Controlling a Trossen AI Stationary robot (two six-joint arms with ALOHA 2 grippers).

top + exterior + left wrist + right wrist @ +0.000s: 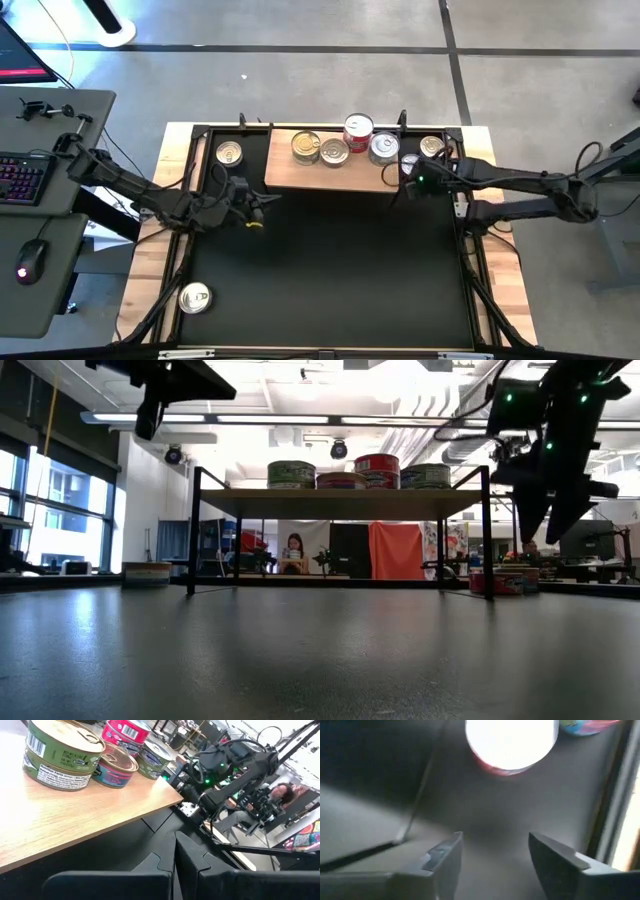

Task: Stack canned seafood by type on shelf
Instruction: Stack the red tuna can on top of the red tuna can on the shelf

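The wooden shelf (340,172) stands at the mat's far edge, with several tins of canned seafood on its top: a green stack of two (60,755), a teal one (117,767), a red stack (358,131) and one more (384,148). A red-sided tin (511,742) sits on the mat by the shelf's right end. My right gripper (495,855) hovers open above the mat just short of that tin, pointing steeply down. My left gripper (175,855) is shut and holds nothing, raised near the shelf's left front corner (258,210).
Loose tins lie on the mat at the far left (229,152), near left (194,297) and far right (431,147). The shelf's thin black legs (193,530) stand on the mat. A person sits in the room beyond the table (294,553).
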